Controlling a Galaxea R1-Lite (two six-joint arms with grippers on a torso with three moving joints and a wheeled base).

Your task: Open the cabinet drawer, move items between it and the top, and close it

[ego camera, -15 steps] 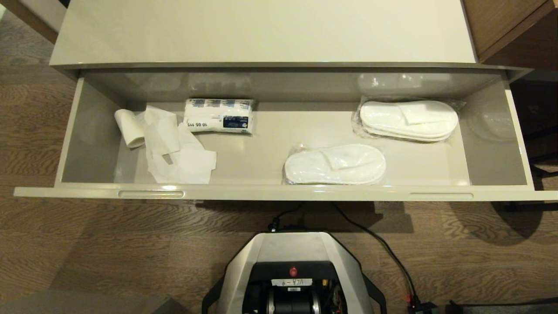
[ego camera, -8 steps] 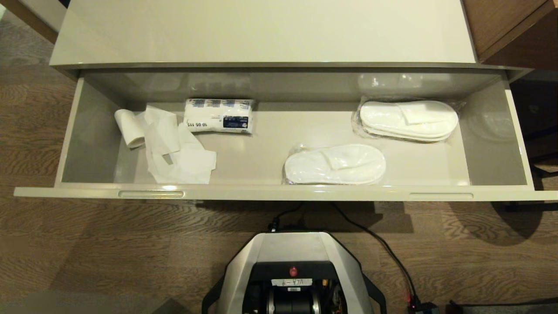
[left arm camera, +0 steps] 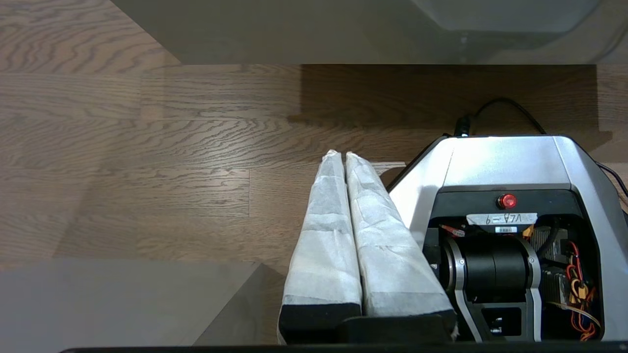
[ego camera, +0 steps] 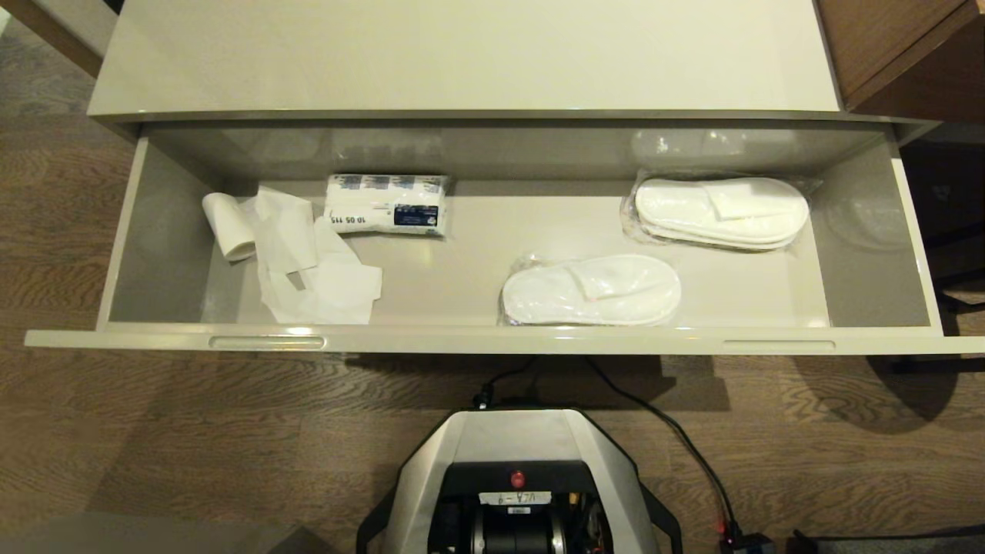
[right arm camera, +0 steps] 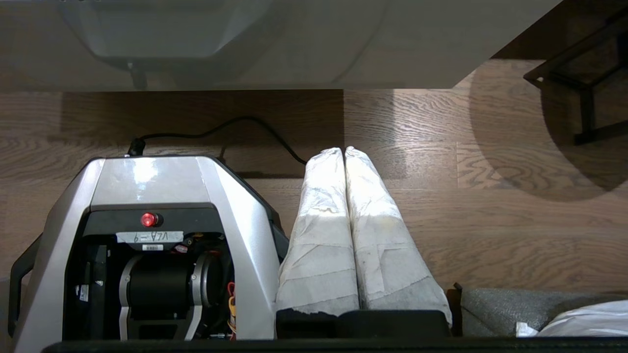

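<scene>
Drawer (ego camera: 492, 338) open; slippers (ego camera: 591, 289) and roll (ego camera: 229, 225) inside. Left pincer (left arm camera: 342, 155) and right pincer (right arm camera: 343, 150) pressed together, parked beside base. Risk: wrapping slips; loose tail snags.

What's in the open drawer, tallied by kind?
Wrapped slipper pairs: 2, near front, back right
Paper roll with loose tail: 1
Printed white pack: 1
Total: 4
</scene>
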